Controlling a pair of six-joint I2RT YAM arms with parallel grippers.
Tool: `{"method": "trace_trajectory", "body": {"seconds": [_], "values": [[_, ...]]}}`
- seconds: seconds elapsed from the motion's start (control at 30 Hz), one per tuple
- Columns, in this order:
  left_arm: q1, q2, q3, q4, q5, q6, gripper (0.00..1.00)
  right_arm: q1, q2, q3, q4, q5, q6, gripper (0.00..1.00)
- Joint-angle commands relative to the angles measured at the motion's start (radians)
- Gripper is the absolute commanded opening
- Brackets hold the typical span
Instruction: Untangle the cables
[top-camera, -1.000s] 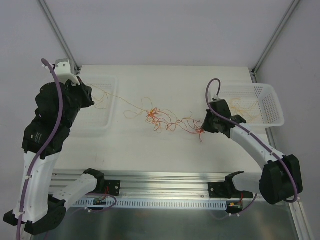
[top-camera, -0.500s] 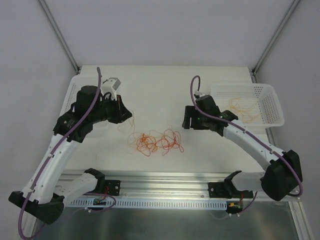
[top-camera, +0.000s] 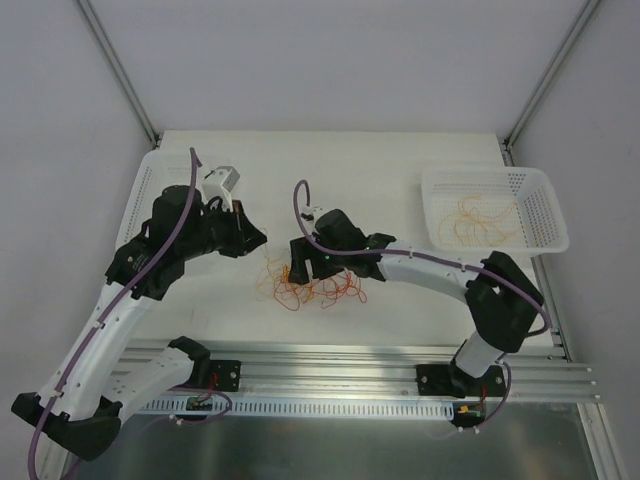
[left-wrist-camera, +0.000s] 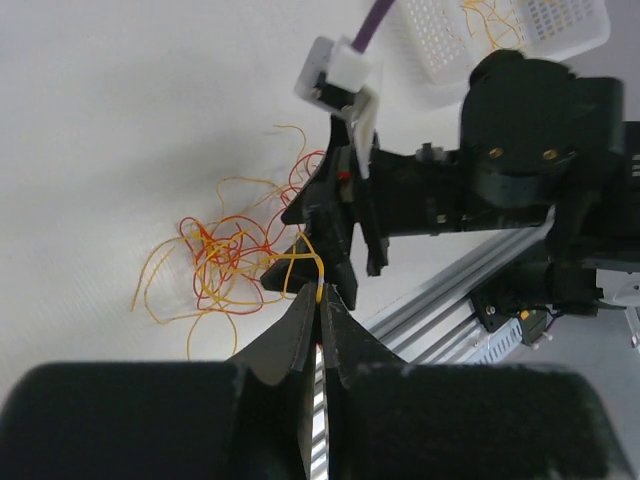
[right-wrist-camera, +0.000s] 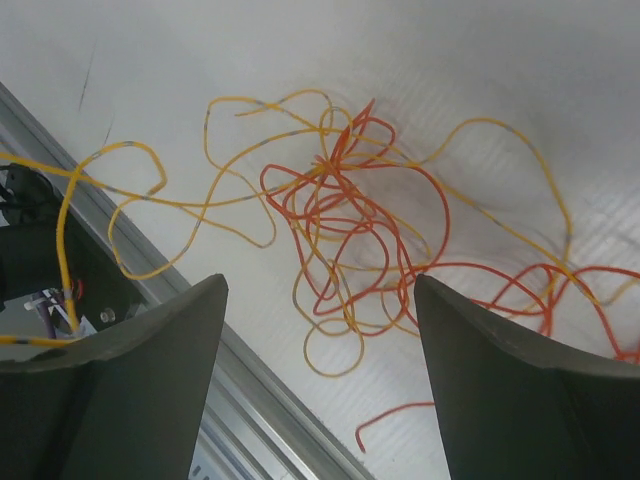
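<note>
Right arm now over thin red-orange and yellow cables (top-camera: 318, 286).
Left gripper (left-wrist-camera: 320, 300) pinches a yellow strand (left-wrist-camera: 318, 275); wide-open right gripper (right-wrist-camera: 320, 290) should take red loops (right-wrist-camera: 345, 215) only.

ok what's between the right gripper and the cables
Nothing: the right wrist view shows the open right gripper hanging over the cables, with no object between them.

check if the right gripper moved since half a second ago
Yes. In the top view the right gripper has swung left, away from the white basket at the table's right edge, and now sits over the cable tangle.
</note>
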Motion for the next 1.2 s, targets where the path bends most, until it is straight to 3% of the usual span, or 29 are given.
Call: {"method": "trace_trajectory", "body": {"seconds": [0.0,0.17,0.27,0.37,0.5,0.6,0.9,1.17], "values": [[-0.004,-0.028,-0.018,0.034,-0.034,-0.033,0.00,0.023,0.084,0.071,0.099,0.002,0.015,0.80],[-0.005,-0.055,-0.026,0.035,-0.068,-0.045,0.00,0.029,0.181,0.097,0.136,-0.002,0.030,0.75],[-0.005,-0.072,-0.023,0.034,-0.096,-0.047,0.00,0.027,0.216,0.095,0.150,-0.021,0.031,0.65],[-0.005,-0.083,-0.009,0.035,-0.114,-0.045,0.00,0.026,0.238,0.089,0.163,-0.033,0.031,0.50],[-0.005,-0.092,0.020,0.021,-0.157,-0.031,0.00,0.020,0.227,0.048,0.160,-0.002,0.030,0.16],[-0.004,-0.100,0.046,0.003,-0.234,-0.011,0.00,-0.006,0.175,0.006,0.137,0.028,0.024,0.03],[0.012,-0.068,0.251,-0.173,-0.673,0.091,0.00,-0.259,-0.147,-0.208,-0.059,0.140,-0.031,0.01],[0.033,-0.009,0.419,-0.233,-0.884,0.202,0.00,-0.476,-0.363,-0.268,-0.214,0.130,-0.025,0.01]]}}
